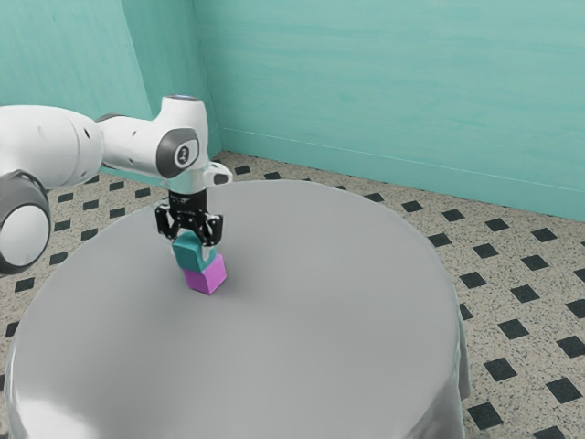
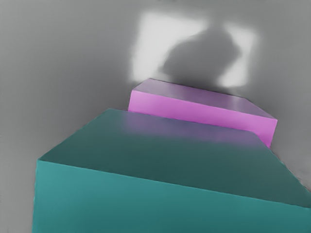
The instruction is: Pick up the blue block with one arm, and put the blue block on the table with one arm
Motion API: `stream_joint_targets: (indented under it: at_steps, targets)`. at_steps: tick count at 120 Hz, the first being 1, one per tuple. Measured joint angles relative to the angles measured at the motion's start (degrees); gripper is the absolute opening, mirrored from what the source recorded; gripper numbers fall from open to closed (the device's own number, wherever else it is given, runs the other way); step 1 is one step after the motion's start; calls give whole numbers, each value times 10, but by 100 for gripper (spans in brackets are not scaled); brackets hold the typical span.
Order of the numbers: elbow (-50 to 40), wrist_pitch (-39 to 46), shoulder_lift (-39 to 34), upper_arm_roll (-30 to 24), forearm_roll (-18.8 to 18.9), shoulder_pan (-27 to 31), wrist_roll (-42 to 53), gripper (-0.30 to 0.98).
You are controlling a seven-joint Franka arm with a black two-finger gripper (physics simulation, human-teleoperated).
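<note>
Nearest to the wrist view's camera, the blue block (image 2: 146,204), rather teal in colour, with the magenta block (image 2: 204,110) just beyond it. In the exterior view, from left to right: first the white arm (image 1: 55,142), above the round grey worktop (image 1: 338,302); then the black pincer (image 1: 192,236), pointing downward, impossible to say from these pictures if open or closed. Just under the pincer, the blue block, partly hiding the magenta block; contact between both blocks, not possible to tell. More to the right, the speckled floor (image 1: 539,302) with dark diamonds, and behind, the turquoise wall (image 1: 411,82).
</note>
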Motion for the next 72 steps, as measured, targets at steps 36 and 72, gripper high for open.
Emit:
stream_joint_targets:
  at_steps: [36, 72]
  targets:
    - [31, 2, -2, -15, 2, -5, -2, 36]
    - [60, 6, 36, -89, 6, -18, -9, 35]
